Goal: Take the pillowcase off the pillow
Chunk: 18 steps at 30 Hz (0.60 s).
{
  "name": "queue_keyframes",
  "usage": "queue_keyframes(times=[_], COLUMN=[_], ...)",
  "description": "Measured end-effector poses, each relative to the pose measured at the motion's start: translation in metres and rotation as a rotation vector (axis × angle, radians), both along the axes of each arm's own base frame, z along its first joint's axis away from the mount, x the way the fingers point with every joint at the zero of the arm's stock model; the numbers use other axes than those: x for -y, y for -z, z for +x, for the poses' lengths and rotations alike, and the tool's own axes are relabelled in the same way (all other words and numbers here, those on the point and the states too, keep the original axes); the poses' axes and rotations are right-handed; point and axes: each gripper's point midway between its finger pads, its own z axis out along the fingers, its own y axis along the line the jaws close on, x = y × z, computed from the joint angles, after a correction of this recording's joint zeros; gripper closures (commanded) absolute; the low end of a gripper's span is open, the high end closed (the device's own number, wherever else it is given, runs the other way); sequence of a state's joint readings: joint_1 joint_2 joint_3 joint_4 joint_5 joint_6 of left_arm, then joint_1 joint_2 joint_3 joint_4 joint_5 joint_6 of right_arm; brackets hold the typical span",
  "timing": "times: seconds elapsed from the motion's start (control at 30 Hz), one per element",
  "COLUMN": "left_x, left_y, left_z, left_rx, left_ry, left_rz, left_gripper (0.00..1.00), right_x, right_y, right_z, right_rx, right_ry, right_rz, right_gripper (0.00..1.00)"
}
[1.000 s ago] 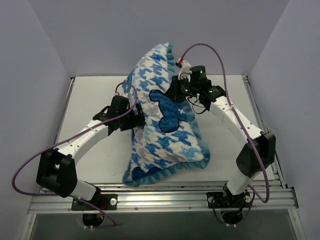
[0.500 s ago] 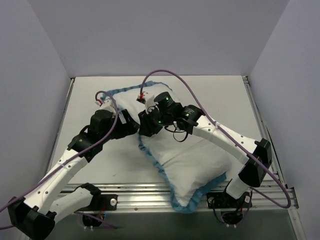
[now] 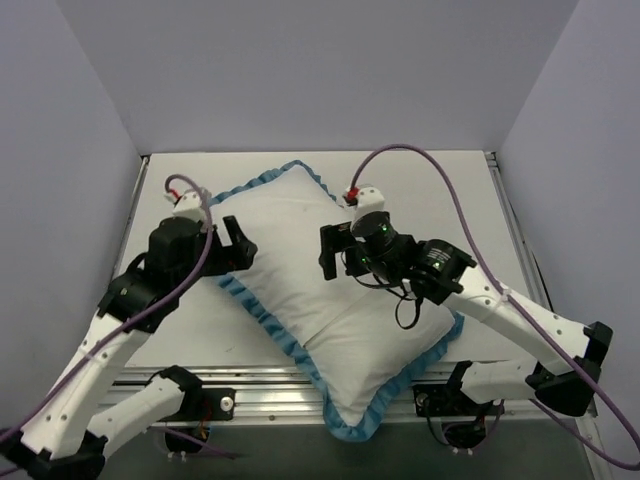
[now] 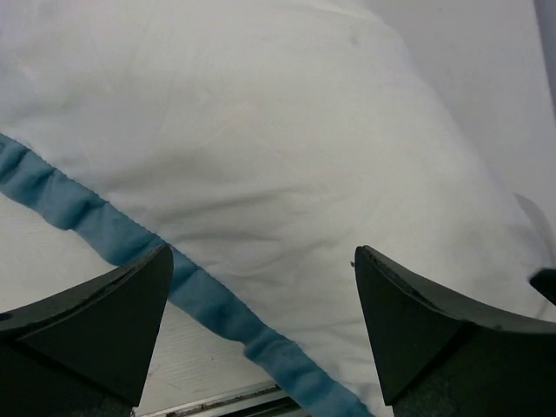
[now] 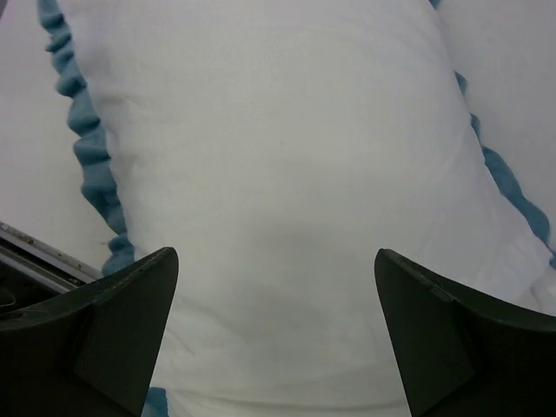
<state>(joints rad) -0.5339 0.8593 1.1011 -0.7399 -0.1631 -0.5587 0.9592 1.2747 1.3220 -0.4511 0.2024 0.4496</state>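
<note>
Worktop: pale, fills the middle of the top view, with an aluminium rail along the lower edge.

Pillowcase: lies flat on the worktop, running diagonally from upper centre to lower centre. Its lower corner overhangs the rail. The plain white back faces up and no patterned side shows. The surface is plump and lightly creased, so I judge the pillow is inside. The pillow itself is not visible, and no opening shows in any view.

Left tool: fingers spread with nothing between them. It sits just beside the cover's left edge, pointing toward it. The wrist view shows white fabric and the edging below the gap. Likely placed to take hold of that edge.

Right tool: fingers also spread and gripping nothing. It hangs over the middle of the white back, right of centre. Likely placed to pin or pinch the cover from the opposite side.

Ruffled trim: teal and wavy, bordering the whole cover. It lies flat along the left edge.
</note>
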Motion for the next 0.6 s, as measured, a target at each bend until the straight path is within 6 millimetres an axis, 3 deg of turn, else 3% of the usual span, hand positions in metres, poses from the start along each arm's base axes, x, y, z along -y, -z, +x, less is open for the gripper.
queue_keyframes(times=[0.13,0.3,0.43,0.5,0.6], left_x=[0.023,0.059,0.077,0.077,0.065], left_y=[0.011,0.033,0.052,0.072,0.116], left_z=[0.047,0.129,0.183,0.201,0.203], left_rx=[-0.043,-0.083,-0.1,-0.142,-0.243], left_ry=[0.034,0.068,0.072,0.058,0.03], left_rz=[0.098,0.188,0.206,0.205,0.19], left_gripper=[0.06,0.06,0.06,0.06,0.06], right_x=[0.048,0.083,0.093,0.093,0.091], right_y=[0.008,0.041,0.07,0.086,0.105], right_z=[-0.017,-0.04,-0.057,-0.063,-0.064], right_rx=[-0.026,-0.102,-0.177,-0.212,-0.239], right_ry=[0.142,0.21,0.197,0.176,0.163], right_rz=[-0.005,-0.049,-0.091,-0.106,-0.113], right_gripper=[0.08,0.06,0.04,0.03,0.02])
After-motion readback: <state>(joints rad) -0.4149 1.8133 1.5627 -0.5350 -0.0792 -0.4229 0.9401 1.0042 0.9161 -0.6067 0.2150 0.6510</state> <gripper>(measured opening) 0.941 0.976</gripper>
